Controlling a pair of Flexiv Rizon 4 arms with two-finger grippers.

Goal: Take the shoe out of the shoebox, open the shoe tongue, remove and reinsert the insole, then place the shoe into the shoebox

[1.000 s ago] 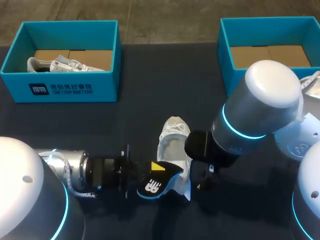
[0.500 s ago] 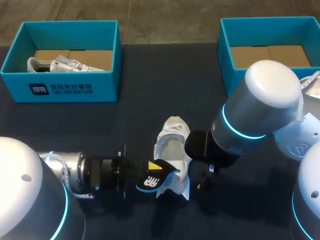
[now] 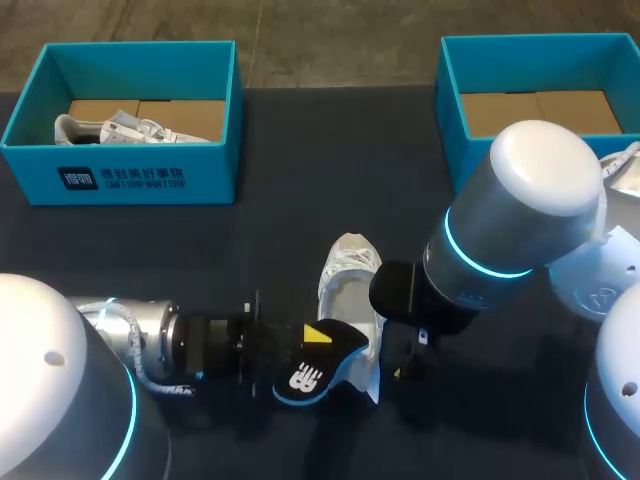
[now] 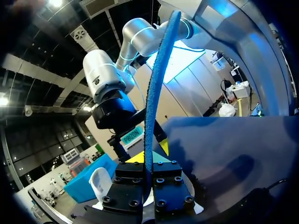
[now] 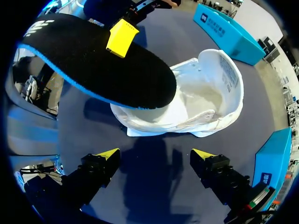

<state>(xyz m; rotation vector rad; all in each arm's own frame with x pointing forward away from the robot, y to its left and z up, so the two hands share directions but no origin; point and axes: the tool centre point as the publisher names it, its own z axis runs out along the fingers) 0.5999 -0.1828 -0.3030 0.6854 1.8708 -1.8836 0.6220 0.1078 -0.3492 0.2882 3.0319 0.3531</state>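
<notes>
Left pincer (image 3: 316, 341) grips insole (image 3: 312, 372) at the 9 o'clock side of the toe-to-12 shoe (image 3: 346, 288); right pincer (image 5: 156, 156), open, at 3.

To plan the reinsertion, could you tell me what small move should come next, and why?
Probably tip the insole down into the shoe: the left claw is shut on it, its free end hangs over the shoe's open mouth, and the right claw is open nearby.

place: robot lab | shown by: left arm (image 3: 130, 340), right arm (image 3: 520, 200) (cyan-lit joints) over dark table (image 3: 290, 150)
</notes>
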